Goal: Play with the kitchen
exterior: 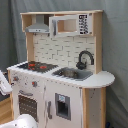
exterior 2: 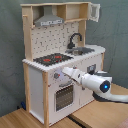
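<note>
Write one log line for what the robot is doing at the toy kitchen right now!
scene: toy kitchen | arm: reaching at the kitchen front, by the knobs above the oven door | stovetop: bare | jaws: state unclear

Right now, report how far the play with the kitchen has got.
Done: nothing visibly changed; the oven door looks closed, and the stovetop and sink show no change. In hand: in the second exterior view the arm reaches toward the kitchen front, its tip by the knobs. Left: actually turning a knob or opening the door.
</note>
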You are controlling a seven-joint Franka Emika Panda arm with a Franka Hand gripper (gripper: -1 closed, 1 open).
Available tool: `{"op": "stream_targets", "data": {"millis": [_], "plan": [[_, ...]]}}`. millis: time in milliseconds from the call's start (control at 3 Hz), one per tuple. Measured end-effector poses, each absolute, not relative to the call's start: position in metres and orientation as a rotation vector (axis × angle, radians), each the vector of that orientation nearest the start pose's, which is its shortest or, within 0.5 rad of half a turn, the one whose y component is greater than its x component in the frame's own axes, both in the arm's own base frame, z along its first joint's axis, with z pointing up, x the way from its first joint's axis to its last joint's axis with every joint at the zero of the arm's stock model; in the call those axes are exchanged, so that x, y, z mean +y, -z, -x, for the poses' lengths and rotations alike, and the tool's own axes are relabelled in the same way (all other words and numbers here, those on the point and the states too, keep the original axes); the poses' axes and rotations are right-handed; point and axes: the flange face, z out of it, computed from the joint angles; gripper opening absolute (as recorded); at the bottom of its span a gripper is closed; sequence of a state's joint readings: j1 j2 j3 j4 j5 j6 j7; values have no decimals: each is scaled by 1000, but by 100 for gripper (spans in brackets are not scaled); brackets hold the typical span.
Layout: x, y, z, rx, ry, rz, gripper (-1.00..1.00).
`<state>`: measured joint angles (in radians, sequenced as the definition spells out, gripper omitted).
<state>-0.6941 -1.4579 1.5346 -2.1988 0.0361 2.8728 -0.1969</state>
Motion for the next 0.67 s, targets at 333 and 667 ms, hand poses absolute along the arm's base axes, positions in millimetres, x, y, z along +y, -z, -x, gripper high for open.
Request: {"op": "stream_targets", "data": {"millis": [333,667], "plan": [[508,-384,-276,1286,-1054,-1174,100],[494,-400,-268,1287,-1010,-1118,100]]}}
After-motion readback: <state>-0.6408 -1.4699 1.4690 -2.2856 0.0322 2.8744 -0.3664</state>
